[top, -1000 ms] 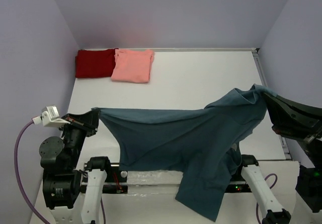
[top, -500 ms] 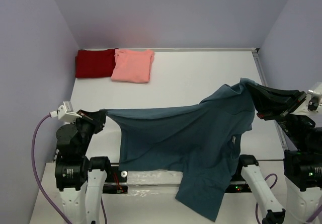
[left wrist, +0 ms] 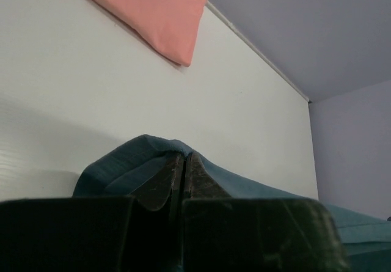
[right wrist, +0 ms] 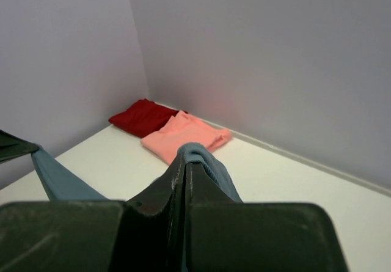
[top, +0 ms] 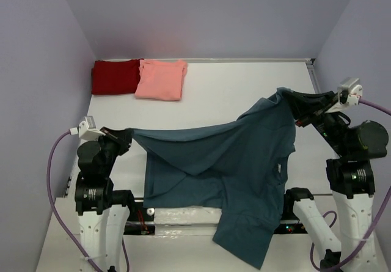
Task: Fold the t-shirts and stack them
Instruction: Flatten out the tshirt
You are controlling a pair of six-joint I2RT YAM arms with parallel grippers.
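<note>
Two arms are holding one dark teal-blue t-shirt (top: 232, 156) stretched btwn them, its upper part raised above the table (top: 232, 88). The L gripper (top: 127, 139) is sitting low at the table's left side, jaws pinched nearly together on a fold of the shirt's edge. In the L wrist view the teal cloth is bulging up over the closed fingertips w/ no gap showing.

The R gripper (top: 292, 104) is sitting higher, toward the right side & farther back, jaws fully closed on another bunch of the same shirt. In the R wrist view the fabric is wrapping over the fingertips and trailing down-left toward the other arm.

The shirt's top edge is running as a taut line from the L grip up to the R grip, and the rest is hanging below it in loose folds. The lower part is draping over the near edge of the table btwn the arm bases, w/ one corner dangling past that edge at bottom centre. Which part of the shirt ea. gripper is holding: can't tell.

A dark red t-shirt (top: 115, 76) is lying folded in the far left corner. A salmon-pink t-shirt (top: 161, 79) is lying folded on its right, touching it, the pink edge seeming to lap over the red. Both are sitting well apart from the teal shirt.
</note>
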